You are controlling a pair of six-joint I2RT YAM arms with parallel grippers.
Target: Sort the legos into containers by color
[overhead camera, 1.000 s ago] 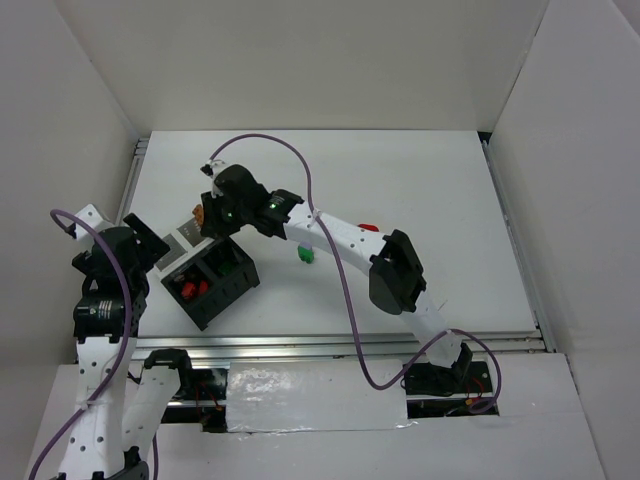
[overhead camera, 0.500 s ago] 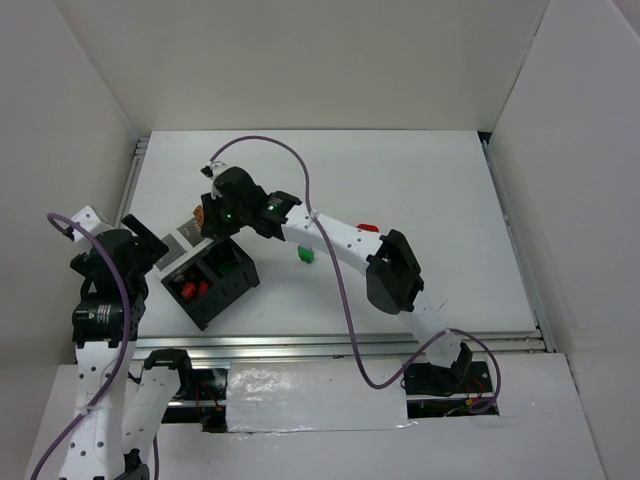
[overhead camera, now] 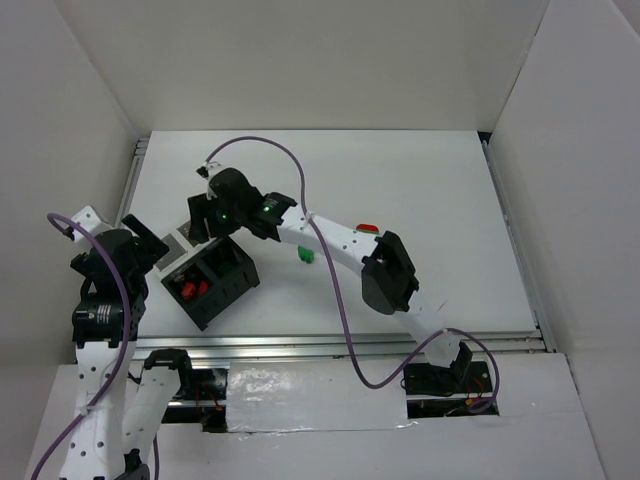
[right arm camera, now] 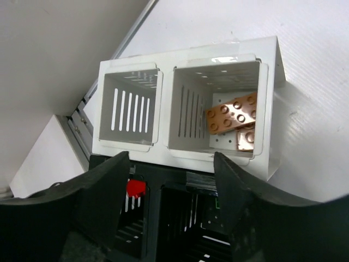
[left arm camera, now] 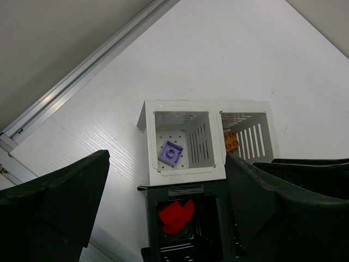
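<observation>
Orange legos (right arm camera: 232, 117) in the right-hand white compartment (right arm camera: 188, 117), parted pincer (right arm camera: 170, 164) in the foreground.

Two white compartments (left arm camera: 150, 147), two black compartments (overhead camera: 230, 300). Inside: one lilac brick (left arm camera: 171, 153), two orange bricks (right arm camera: 232, 117), two red bricks (overhead camera: 186, 291). Loose, frame centre: one green brick (overhead camera: 305, 255), one red brick (overhead camera: 367, 228).

A white table (overhead camera: 430, 190) stood enclosed by white walls (overhead camera: 300, 60) on its far, left and right sides. An aluminium rail (overhead camera: 330, 346) ran along its near edge, silvery tape (overhead camera: 310, 398) just beyond.
</observation>
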